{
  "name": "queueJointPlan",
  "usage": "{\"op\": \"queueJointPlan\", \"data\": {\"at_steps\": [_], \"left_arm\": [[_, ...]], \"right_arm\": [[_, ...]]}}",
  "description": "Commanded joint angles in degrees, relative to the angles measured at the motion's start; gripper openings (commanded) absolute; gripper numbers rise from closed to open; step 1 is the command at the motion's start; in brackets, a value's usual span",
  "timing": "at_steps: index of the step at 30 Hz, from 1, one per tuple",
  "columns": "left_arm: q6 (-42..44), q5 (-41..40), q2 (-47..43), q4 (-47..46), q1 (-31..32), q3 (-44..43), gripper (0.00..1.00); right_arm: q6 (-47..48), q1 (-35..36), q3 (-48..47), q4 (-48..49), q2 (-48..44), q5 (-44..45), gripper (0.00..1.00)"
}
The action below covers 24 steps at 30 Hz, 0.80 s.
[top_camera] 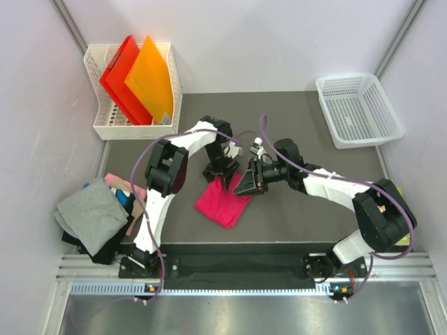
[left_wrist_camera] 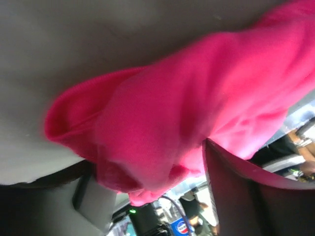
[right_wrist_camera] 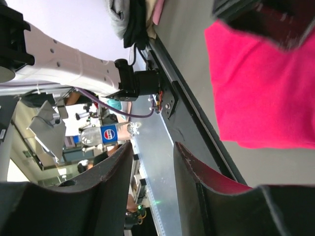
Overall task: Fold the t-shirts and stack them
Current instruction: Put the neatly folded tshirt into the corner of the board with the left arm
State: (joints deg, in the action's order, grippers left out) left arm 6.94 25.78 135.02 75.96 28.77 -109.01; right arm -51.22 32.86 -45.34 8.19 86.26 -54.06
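From above: magenta shirt [top_camera: 222, 202] bunched into a rough diamond on the dark surface [top_camera: 300, 209], about mid-width and nearer the arm bases than the back wall. Left hand [top_camera: 218, 171] down at the shirt's far corner, right at the cloth. Right hand [top_camera: 246, 183] just beside the shirt's far right edge, pointing towards the left hand. Stack [top_camera: 89, 218] of folded shirts, grey on top, at the left edge of the surface, well apart from both hands. Rack [top_camera: 119, 129] with red and orange folders [top_camera: 136, 80] at the far left corner; white basket [top_camera: 357, 110] at the far right. From the left wrist: shirt [left_wrist_camera: 187, 113] filling most of the view, a thick fold bulging down into the left hand [left_wrist_camera: 157, 189], one edge of it against a dark finger [left_wrist_camera: 236, 196]; pale surface [left_wrist_camera: 98, 39] behind. Fingers apart with cloth between; cannot tell whether clamped on it or merely around it. From the right wrist: right hand [right_wrist_camera: 153, 150] released, fingers [right_wrist_camera: 110, 187] parted, nothing in the gap but the metal rail [right_wrist_camera: 147, 172] along the near edge of the surface. Shirt [right_wrist_camera: 261, 93] up and to the right, beyond the fingertips, lying on the surface [right_wrist_camera: 184, 54], apart from both fingers. Blurred dark shape over the shirt's upper edge, too unclear to name. Stack [right_wrist_camera: 123, 14] at the top of this view, grey cloth showing.
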Motion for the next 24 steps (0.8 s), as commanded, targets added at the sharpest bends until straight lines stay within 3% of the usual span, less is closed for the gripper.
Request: {"op": "queueJointPlan", "data": {"at_steps": [1,8,9,11,19,24], "left_arm": [[3.1,-12.8,6.6,-20.3,1.5,2.5,0.58],[2.6,-12.9,6.7,-20.9,2.6,3.4,0.33],[2.5,-12.9,6.6,-21.0,2.8,3.5,0.16],[2.1,-13.2,6.3,-21.2,3.3,3.7,0.0],[1.3,-11.2,0.5,-20.2,3.4,4.5,0.0],[-0.3,-7.9,-4.5,-12.8,1.4,-2.3,0.0]], "right_arm": [[0.8,0.4,0.6,3.2,-2.4,-1.6,0.4],[1.7,0.3,-0.2,0.8,-5.1,-1.9,0.45],[2.3,0.1,-0.3,0.3,-5.4,-1.8,0.45],[2.7,-0.1,-0.5,-1.0,-6.1,-1.7,0.45],[3.8,-1.1,-0.4,-3.3,-8.4,-1.3,0.44],[5.3,-1.8,-1.5,-6.3,-9.6,-0.8,0.42]]}}
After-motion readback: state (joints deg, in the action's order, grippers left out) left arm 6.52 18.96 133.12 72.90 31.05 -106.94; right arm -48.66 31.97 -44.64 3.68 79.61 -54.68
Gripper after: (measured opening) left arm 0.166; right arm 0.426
